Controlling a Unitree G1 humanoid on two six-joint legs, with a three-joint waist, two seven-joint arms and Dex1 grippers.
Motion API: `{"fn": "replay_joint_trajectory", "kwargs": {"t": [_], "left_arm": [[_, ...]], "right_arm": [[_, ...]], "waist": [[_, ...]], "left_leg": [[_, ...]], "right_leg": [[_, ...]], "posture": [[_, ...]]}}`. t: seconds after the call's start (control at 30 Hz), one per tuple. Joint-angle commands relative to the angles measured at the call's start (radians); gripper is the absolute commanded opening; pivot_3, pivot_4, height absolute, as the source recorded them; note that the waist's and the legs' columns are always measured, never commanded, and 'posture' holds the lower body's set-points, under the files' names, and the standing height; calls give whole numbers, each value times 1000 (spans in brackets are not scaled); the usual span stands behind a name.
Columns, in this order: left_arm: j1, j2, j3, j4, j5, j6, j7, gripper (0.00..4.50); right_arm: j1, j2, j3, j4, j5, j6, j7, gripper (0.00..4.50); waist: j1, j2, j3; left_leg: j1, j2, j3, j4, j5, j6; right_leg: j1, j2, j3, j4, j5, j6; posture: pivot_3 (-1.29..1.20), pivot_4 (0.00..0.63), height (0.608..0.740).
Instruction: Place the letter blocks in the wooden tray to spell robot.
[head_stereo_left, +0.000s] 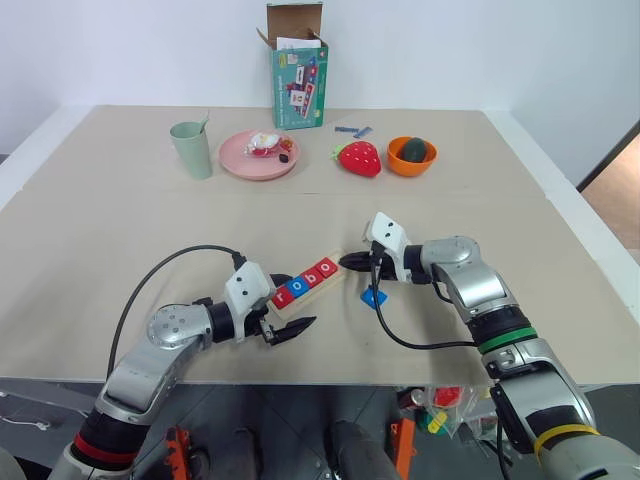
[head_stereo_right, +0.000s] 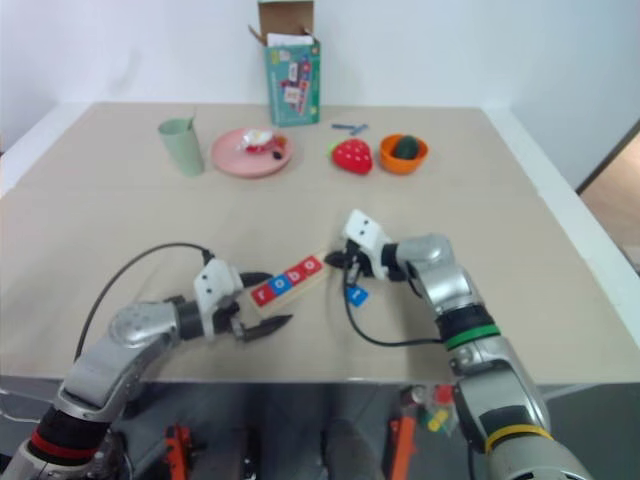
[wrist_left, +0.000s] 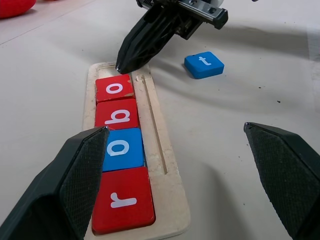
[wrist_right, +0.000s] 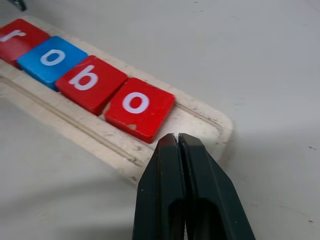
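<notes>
The wooden tray (wrist_left: 159, 150) lies slanted on the table between my two hands. Four letter blocks sit in its recess: red r (wrist_left: 122, 200), blue o (wrist_left: 122, 148), red b (wrist_left: 116, 113) and red o (wrist_left: 114, 88). The space at the tray's far end past the red o (wrist_right: 137, 107) is bare wood (wrist_right: 200, 120). A blue t block (head_stereo_left: 374, 297) lies flat on the table just right of that end. My right gripper (head_stereo_left: 352, 262) is shut, with its tip at the tray's far end beside the last red o. My left gripper (head_stereo_left: 285, 312) stands open at the tray's near end, holding nothing.
Along the back of the table stand a green cup (head_stereo_left: 192, 148), a pink plate (head_stereo_left: 240, 158), a red strawberry (head_stereo_left: 360, 158), an orange bowl (head_stereo_left: 412, 160) and an open green box (head_stereo_left: 298, 65) with small blue pieces (head_stereo_left: 353, 130) beside it. The table's front edge runs beneath my arms.
</notes>
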Motion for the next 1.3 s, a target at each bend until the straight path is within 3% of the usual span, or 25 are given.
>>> {"fn": "replay_joint_trajectory", "kwargs": {"t": [0.03,0.43,0.77,1.3], "left_arm": [[-3,1,3,-44,-2,-11,1,4500],[-8,-2,-7,-39,-3,-10,-1,4500],[-8,-3,-8,-39,-5,-10,-1,4500],[-18,-95,131,-49,-137,53,109,4500]], "right_arm": [[-11,-16,5,-68,-1,11,25,35],[19,-31,6,-137,-11,41,44,35],[-64,-18,-30,-24,-8,-24,-12,35],[-325,154,41,477,-169,-360,-169,35]], "waist": [[0,0,0],[0,0,0],[0,0,0],[-1,0,0]], "left_leg": [[0,0,0,0,0,0],[0,0,0,0,0,0],[0,0,0,0,0,0],[0,0,0,-1,0,0]], "right_leg": [[0,0,0,0,0,0],[0,0,0,0,0,0],[0,0,0,0,0,0],[0,0,0,0,0,0]], "posture": [[0,150,740],[0,150,740],[0,150,740],[0,150,740]]}}
